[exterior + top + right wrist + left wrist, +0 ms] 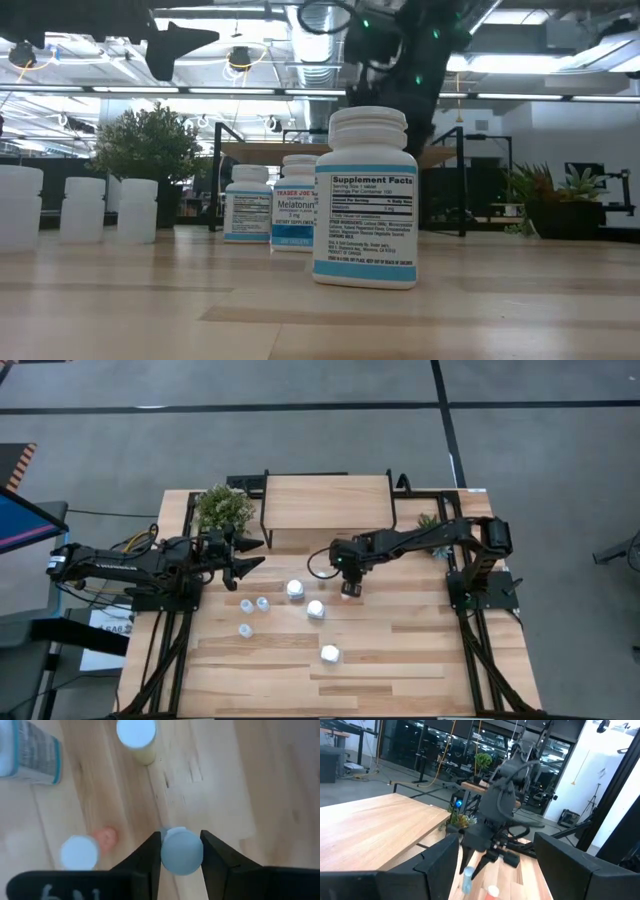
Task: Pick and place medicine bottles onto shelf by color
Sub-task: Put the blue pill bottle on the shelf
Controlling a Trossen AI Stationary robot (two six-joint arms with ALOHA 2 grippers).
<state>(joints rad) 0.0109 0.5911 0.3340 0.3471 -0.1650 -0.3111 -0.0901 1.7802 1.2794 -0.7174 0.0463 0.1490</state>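
Note:
My right gripper [350, 586] hangs over the table's middle, just in front of the shelf [325, 500], and is shut on a small pale-blue bottle [181, 851]. Three chunky white labelled bottles [315, 608] stand upright on the plank top to its left and nearer. Three small pale bottles [246, 605] stand farther left. A tiny white-capped red bottle [105, 836] stands close to the held one. My left gripper [250, 555] waits open and level at the table's left, beside a plant. My right gripper pinches the pale-blue bottle between its two fingers [150, 855], by the sides of its round top [172, 862]. The fingers come from above, pointing steeply down. The bottle hangs upright below them [467, 881]; whether its base is off the table does not show.
A small potted plant [223, 508] stands at the shelf's left end, and another sprig [428, 520] at its right. Black frame rails [478, 650] run along both table sides. Bare planks lie near the front edge [400, 670].

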